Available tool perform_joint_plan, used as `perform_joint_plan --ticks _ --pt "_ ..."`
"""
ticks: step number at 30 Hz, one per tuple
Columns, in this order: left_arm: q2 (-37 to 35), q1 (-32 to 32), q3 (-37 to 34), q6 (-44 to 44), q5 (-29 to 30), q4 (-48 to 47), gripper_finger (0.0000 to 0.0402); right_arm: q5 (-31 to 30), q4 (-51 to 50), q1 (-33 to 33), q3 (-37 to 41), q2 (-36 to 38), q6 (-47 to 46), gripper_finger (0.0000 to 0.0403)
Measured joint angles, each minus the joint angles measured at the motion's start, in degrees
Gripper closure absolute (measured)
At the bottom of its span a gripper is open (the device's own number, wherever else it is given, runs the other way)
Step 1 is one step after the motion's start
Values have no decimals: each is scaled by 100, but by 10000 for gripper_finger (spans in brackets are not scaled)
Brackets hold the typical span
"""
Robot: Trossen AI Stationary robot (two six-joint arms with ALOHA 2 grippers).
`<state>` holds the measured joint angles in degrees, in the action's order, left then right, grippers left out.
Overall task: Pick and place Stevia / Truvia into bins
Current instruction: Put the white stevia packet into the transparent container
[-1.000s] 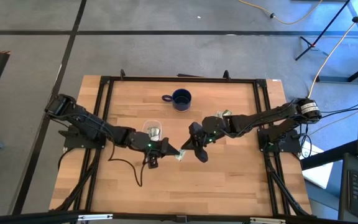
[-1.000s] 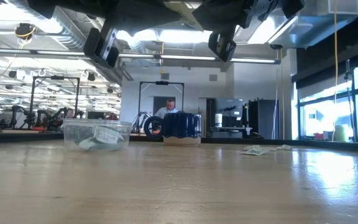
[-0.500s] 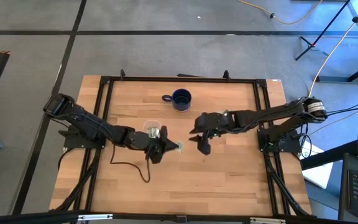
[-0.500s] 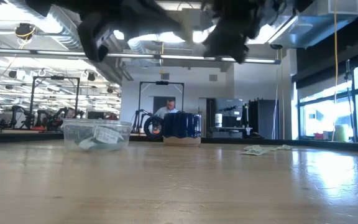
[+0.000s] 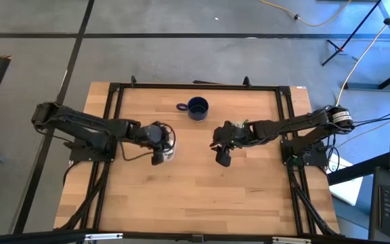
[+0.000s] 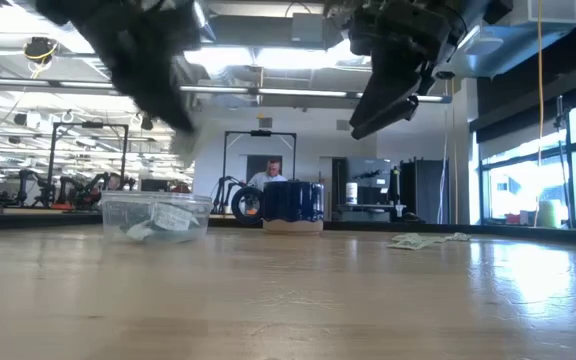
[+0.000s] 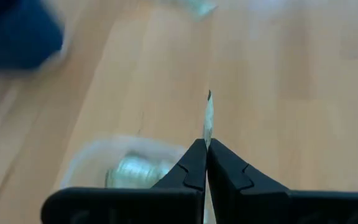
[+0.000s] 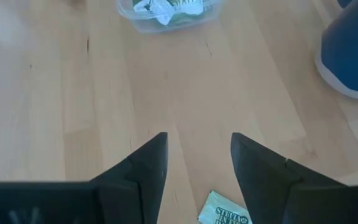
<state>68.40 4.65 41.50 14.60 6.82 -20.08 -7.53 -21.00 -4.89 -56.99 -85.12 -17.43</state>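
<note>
The clear bin point(image 5: 169, 144) holds several pale green sachets point(image 8: 166, 7) and stands on the table left of centre. My left gripper point(image 7: 206, 144) hovers beside and above the bin point(image 7: 129, 163), shut on one sachet point(image 7: 208, 118) that shows edge-on. My right gripper point(image 8: 199, 155) hangs open over bare wood near the table's middle point(image 5: 222, 158), touching nothing. One loose sachet point(image 8: 224, 214) lies flat on the table under it. More sachets point(image 6: 418, 240) lie toward the right. My left gripper pinches the sachet by its near end point(image 7: 207, 135) between the two fingertips. The fingers point down at a slant. The sachet stands on edge, sticks out past the tips and is lifted clear of the table.
A dark blue mug point(image 5: 197, 107) stands toward the far edge, behind the gap between the two arms. Black frame rails point(image 5: 114, 115) run along the table's sides. Bare wood lies toward the near edge. A person point(image 6: 271, 175) stands far off in the room.
A second ago both grippers met at one sachet near the table's middle. My right gripper has let it go and drawn back toward the right and far side. My left gripper has carried the sachet left and toward the far edge, up to the bin.
</note>
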Motion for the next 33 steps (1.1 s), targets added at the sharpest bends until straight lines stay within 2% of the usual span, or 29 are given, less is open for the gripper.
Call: perform_joint_plan --ticks 4,10,15,23,33 --pt "161 -384 -2 428 -245 -510 398 0 -16 -2 0 0 21 224" --pt "569 -767 -2 429 -1192 -411 398 -2 -99 -4 0 0 97 224" --pt "928 -952 0 435 -1551 -450 398 -2 -114 -4 0 0 103 224" --pt "1255 -1143 0 70 -1531 -406 392 -2 -522 -7 1 0 171 224" --pt "794 -1295 0 -177 -1411 -416 330 -2 -380 -7 461 0 148 242"
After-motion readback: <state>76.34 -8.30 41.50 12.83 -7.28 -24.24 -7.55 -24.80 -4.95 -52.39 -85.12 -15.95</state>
